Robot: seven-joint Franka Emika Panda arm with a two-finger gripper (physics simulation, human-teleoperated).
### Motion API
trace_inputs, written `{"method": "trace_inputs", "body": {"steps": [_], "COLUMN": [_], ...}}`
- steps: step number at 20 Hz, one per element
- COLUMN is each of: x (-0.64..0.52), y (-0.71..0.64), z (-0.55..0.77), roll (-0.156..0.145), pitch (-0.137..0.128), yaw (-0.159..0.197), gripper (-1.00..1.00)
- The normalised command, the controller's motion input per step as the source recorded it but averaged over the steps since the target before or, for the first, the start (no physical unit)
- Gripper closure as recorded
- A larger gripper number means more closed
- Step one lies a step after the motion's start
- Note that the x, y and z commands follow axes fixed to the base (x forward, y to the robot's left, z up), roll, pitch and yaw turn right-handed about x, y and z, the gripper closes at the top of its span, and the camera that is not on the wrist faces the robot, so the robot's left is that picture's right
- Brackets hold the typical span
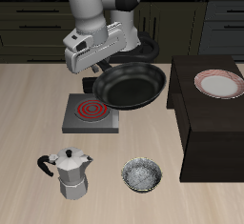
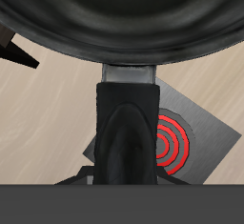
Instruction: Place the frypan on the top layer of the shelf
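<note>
The round black frypan (image 1: 131, 85) hangs tilted in the air above the table, between the burner and the shelf (image 1: 205, 123). My gripper (image 1: 95, 64) is shut on its long black handle, which the arm mostly hides in the exterior view. In the wrist view the pan's rim (image 2: 119, 18) fills the far part of the frame and the handle (image 2: 128, 123) runs straight between my fingers. The shelf is a dark boxy unit with a flat top; the pan's edge is close beside its near corner, still lower than clear of it I cannot tell.
A pink-rimmed white plate (image 1: 218, 83) lies on the shelf's top. The grey burner plate (image 1: 92, 112) with red rings sits under the pan's handle side. A moka pot (image 1: 68, 173) and a small speckled bowl (image 1: 141, 175) stand near the table's front edge.
</note>
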Motion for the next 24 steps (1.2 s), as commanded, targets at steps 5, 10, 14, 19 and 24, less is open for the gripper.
{"method": "trace_inputs", "body": {"steps": [5,10,14,19,24], "x": [0.0,0.0,0.12,0.07,0.07], "y": [-0.05,-0.03,-0.12,-0.2,-0.29], "z": [0.0,-0.02,-0.16,0.0,0.0], "roll": [-0.022,0.007,0.024,0.005,-0.014], "pitch": [-0.007,0.023,0.045,-0.018,-0.014], "yaw": [0.108,0.034,0.218,0.089,0.052], "gripper": [1.0,1.0,1.0,1.0,1.0]}}
